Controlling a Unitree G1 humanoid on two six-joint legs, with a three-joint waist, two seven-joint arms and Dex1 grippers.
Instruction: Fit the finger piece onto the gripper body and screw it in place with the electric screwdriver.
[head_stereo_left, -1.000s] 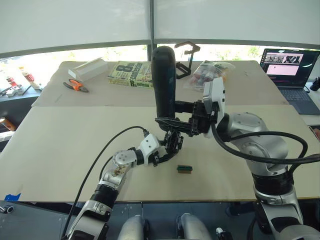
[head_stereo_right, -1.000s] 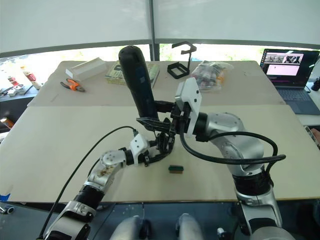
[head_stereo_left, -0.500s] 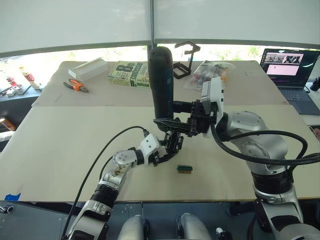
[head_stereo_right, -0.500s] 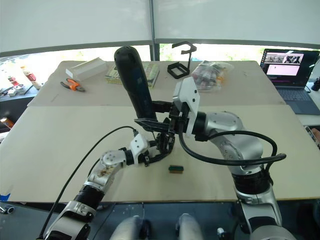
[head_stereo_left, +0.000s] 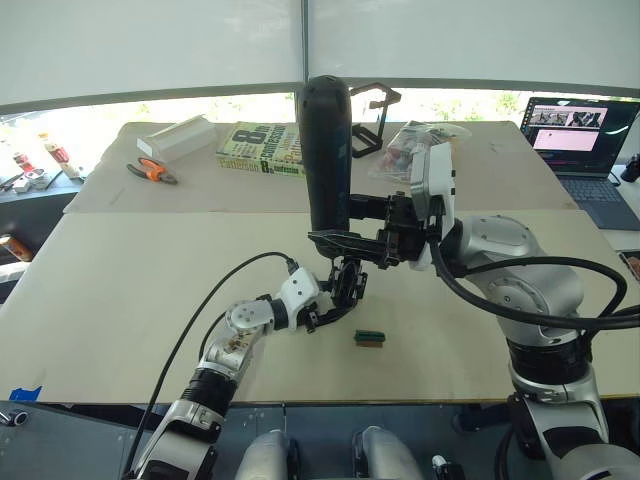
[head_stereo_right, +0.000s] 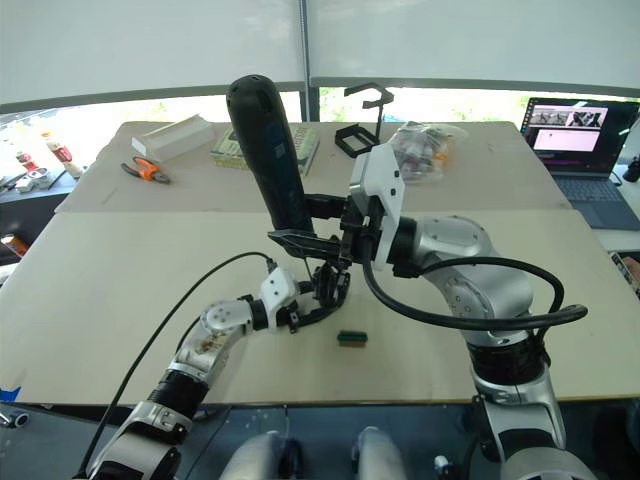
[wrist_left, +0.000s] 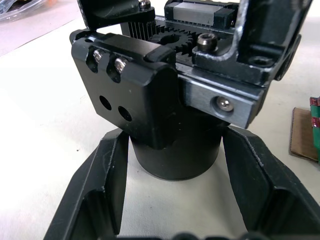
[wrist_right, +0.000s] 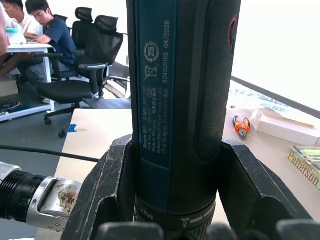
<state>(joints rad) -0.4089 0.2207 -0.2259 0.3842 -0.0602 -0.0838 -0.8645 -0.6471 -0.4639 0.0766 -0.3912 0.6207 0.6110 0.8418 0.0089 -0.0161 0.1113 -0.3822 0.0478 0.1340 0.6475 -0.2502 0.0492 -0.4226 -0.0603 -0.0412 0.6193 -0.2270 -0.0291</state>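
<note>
Right pincer (head_stereo_left: 345, 222) is clamped around the long thick black cylinder of the electric screwdriver (head_stereo_left: 327, 155), holding it nearly upright over the middle of the beige tabletop (head_stereo_left: 120, 290), fat end up. Directly below it, the left pincer (head_stereo_left: 340, 298) is closed on the round base of the small black gripper body with silvery screws (wrist_left: 165, 100), just above the tabletop. A little green-and-brown block (head_stereo_left: 369, 338) lies just beside them. Can't pick out the finger piece for sure.

Bright daylight glares through the far windows (head_stereo_left: 150, 105), overexposing them; table edges bow from wide-angle distortion.
</note>
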